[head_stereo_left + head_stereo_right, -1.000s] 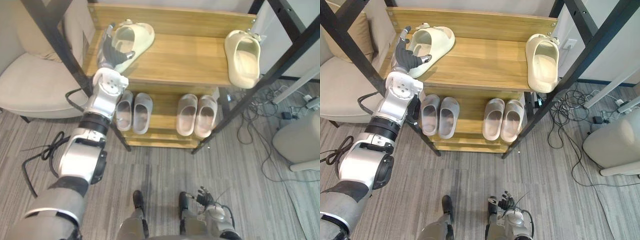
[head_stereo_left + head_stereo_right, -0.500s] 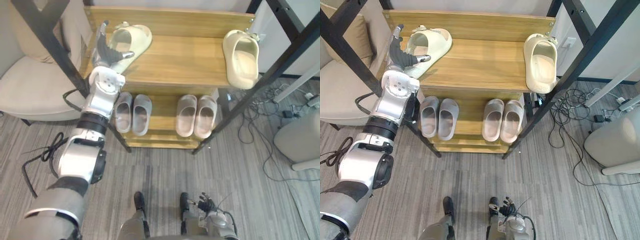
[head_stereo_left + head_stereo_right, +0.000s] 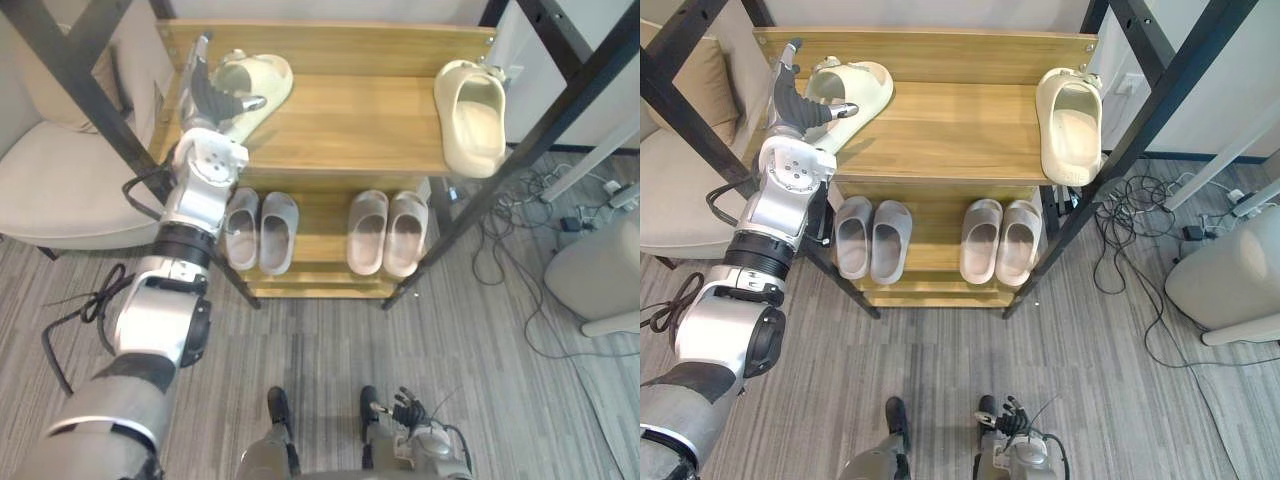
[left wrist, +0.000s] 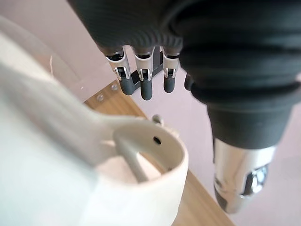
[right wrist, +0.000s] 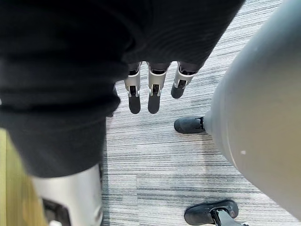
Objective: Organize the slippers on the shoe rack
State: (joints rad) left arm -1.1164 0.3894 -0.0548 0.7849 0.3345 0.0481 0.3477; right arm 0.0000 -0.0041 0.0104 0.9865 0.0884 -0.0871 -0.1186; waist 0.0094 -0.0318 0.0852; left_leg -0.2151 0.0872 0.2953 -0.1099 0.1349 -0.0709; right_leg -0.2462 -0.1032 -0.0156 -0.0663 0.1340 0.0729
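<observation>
Wooden rack [image 3: 340,125], two cream slippers [image 3: 470,115], four grey slippers [image 3: 367,230].

beige armchair [image 3: 62,185] at far left, tan cushion [image 3: 702,85] against its back. grey striped carpet [image 3: 330,345]. loose cables [image 3: 1122,210] at right, near a pale rounded unit [image 3: 1230,280].

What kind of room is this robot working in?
Likely a home-style room, perhaps a staged lab: a wooden shoe rack holding slippers, a beige armchair beside it, and loose cables on the grey carpet.
</observation>
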